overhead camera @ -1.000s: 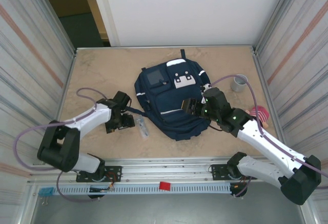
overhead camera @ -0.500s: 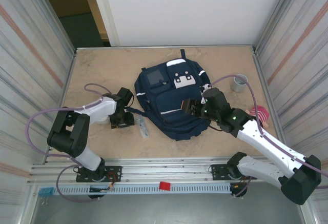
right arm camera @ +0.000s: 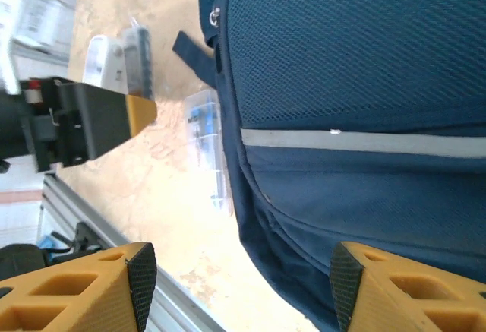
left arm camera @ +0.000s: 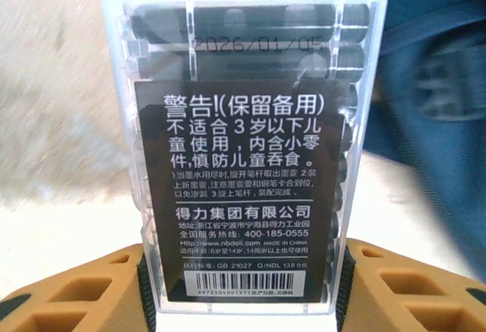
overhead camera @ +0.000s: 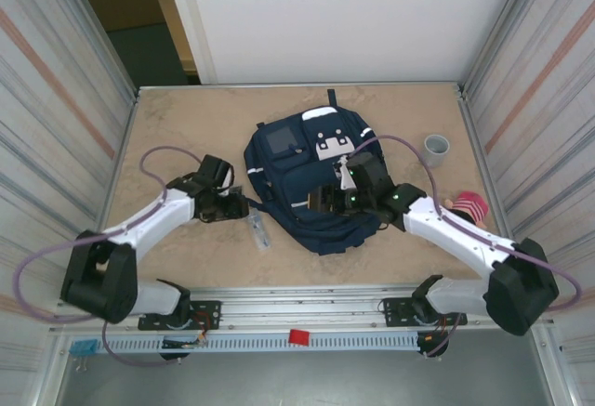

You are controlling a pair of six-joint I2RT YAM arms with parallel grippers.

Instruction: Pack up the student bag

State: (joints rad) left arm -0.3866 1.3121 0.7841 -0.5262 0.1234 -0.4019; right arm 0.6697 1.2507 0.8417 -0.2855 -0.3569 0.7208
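**Top external.** The student bag (overhead camera: 307,169), navy with white stripes, lies flat in the middle of the bench (overhead camera: 186,118), front face up. The left gripper (overhead camera: 231,207) sits low just beside the bag's left edge; what it carries is too small to make out from here. The right gripper (overhead camera: 335,198) hangs over the lower right of the bag. A clear flat case (overhead camera: 258,231) lies on the bench near the bag's lower left corner, apart from the left gripper. A grey cup (overhead camera: 435,150) stands to the right of the bag. A pink striped object (overhead camera: 470,206) lies by the right wall; it is too small to name.

**Left wrist.** The left gripper (left arm camera: 244,286) has an ink-cartridge box (left arm camera: 243,157) pinched between its orange fingers (left arm camera: 83,294), the black pads against both sides. The box is clear plastic holding dark cartridges, with a black label of white Chinese print and a barcode at the foot. Blue bag fabric (left arm camera: 433,81) is behind it on the right and pale bench (left arm camera: 61,119) on the left.

**Right wrist.** The right gripper (right arm camera: 241,271) has its fingers (right arm camera: 91,290) spread wide with nothing between them. They hang over navy mesh of the bag (right arm camera: 357,66), which a grey reflective stripe (right arm camera: 364,142) crosses. The clear flat case (right arm camera: 206,146) holds something blue and lies just beside the bag's edge. Beyond it, the left gripper (right arm camera: 133,100) grips the ink-cartridge box (right arm camera: 118,62) above the bench (right arm camera: 152,188).
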